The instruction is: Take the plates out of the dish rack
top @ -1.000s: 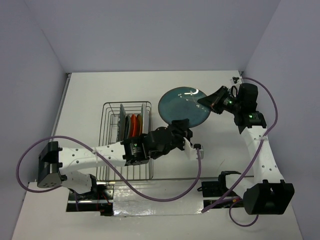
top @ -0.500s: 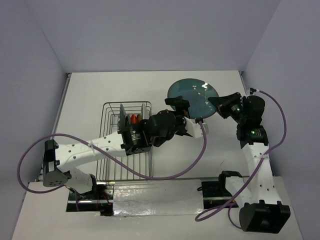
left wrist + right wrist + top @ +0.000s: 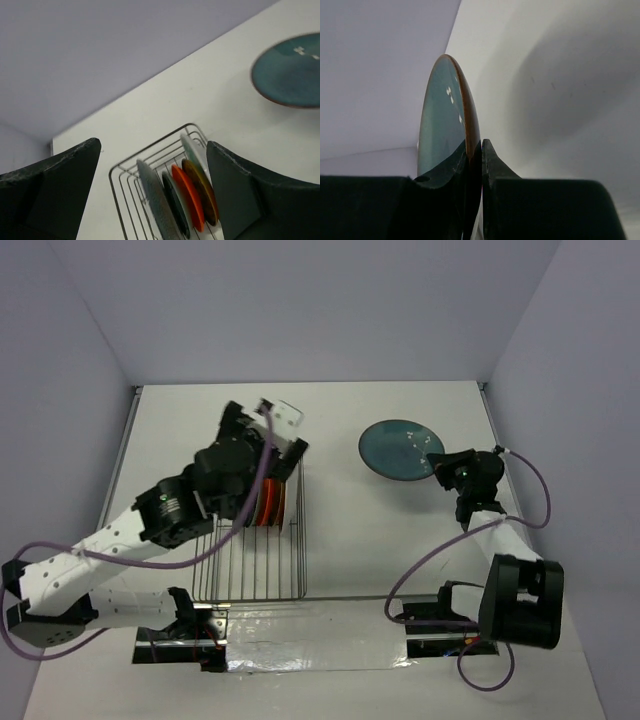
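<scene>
The right gripper (image 3: 481, 150) has its jaws pressed together on the brown-edged rim of the teal plate (image 3: 442, 120), one finger on each face. Seen from above, that teal plate (image 3: 400, 450) sits to the right of the dish rack (image 3: 250, 560) and well apart from it, level with the rack's far end. The right gripper (image 3: 437, 466) holds the plate's edge on the side away from the rack. Whether the plate touches the table (image 3: 350, 530) cannot be told.

The left gripper (image 3: 268, 435) has its jaws spread wide with nothing between them, and it hangs above the far end of the rack. In the left wrist view its two dark fingers (image 3: 75, 170) frame the rack's far corner (image 3: 117, 185). Five upright plates (image 3: 187, 195) stand there side by side between the wires: a grey one, a dark one, an orange one, a brownish one and a pale one. The near half of the rack shows only bare wires.
</scene>
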You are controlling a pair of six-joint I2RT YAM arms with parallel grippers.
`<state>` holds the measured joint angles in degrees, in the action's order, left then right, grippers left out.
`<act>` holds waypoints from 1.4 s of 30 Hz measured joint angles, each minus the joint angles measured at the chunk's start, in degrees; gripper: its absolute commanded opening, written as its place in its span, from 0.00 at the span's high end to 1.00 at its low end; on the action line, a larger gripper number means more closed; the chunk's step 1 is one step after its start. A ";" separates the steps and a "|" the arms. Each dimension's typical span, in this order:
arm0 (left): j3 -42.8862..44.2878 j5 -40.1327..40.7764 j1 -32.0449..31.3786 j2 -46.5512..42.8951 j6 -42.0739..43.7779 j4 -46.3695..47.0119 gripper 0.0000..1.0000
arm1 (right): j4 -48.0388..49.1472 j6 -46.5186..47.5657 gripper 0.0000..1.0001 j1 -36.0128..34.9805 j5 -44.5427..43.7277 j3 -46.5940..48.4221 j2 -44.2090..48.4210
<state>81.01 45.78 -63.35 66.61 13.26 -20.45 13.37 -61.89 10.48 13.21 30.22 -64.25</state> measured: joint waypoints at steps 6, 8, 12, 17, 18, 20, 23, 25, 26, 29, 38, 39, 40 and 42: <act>-1.60 -3.17 17.79 -6.19 -18.12 -8.98 0.00 | 18.01 3.17 1.00 0.02 0.59 -3.56 -14.05; -4.81 -5.79 22.45 -8.28 -21.42 -10.36 0.00 | 22.16 4.24 1.00 0.02 1.11 -3.17 -17.86; -12.76 -9.92 25.46 -11.58 -24.65 -11.04 0.00 | 27.21 6.58 1.00 0.02 3.08 0.57 -26.80; -20.63 -12.98 28.79 -16.06 -27.26 -11.37 0.01 | 29.49 7.56 0.92 0.02 5.42 6.69 -36.68; -21.16 -12.94 29.20 -17.03 -27.43 -11.32 0.01 | 29.44 7.58 0.89 0.02 5.77 7.96 -38.29; -21.55 -12.57 29.83 -19.23 -27.98 -11.21 0.01 | 29.22 7.85 0.66 0.02 6.12 10.03 -40.70; -22.49 -11.96 29.90 -23.12 -28.46 -9.57 0.01 | 26.64 7.63 0.34 -0.02 6.78 12.74 -41.66; -23.17 -11.58 29.94 -24.70 -28.48 -8.98 0.00 | 23.30 8.72 0.24 -0.22 6.29 15.04 -41.55; -23.17 -11.45 29.99 -24.98 -28.50 -8.96 0.00 | 21.11 8.92 0.22 -0.33 5.42 16.09 -41.38; -23.10 -11.43 30.45 -23.93 -28.63 -8.68 0.00 | 12.41 9.88 0.16 -0.87 1.95 17.81 -39.58; -19.71 -14.69 30.93 -18.32 -31.32 -11.54 0.01 | -16.52 14.21 0.00 -4.83 -13.55 21.09 -30.05; -18.80 -15.58 30.93 -17.92 -31.56 -12.17 0.01 | -19.32 14.82 0.00 -4.98 -15.23 21.81 -28.89; -17.81 -16.46 30.93 -17.49 -31.76 -12.70 0.00 | -21.86 15.19 0.00 -5.05 -16.59 22.25 -27.58; -15.15 -18.12 30.93 -15.93 -32.46 -14.23 0.01 | -26.93 15.96 0.00 -5.35 -19.65 22.34 -23.21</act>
<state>65.87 27.66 -32.42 50.68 -19.20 -34.68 -13.56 -45.93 5.13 -6.44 52.56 -87.46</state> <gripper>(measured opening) 0.995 0.998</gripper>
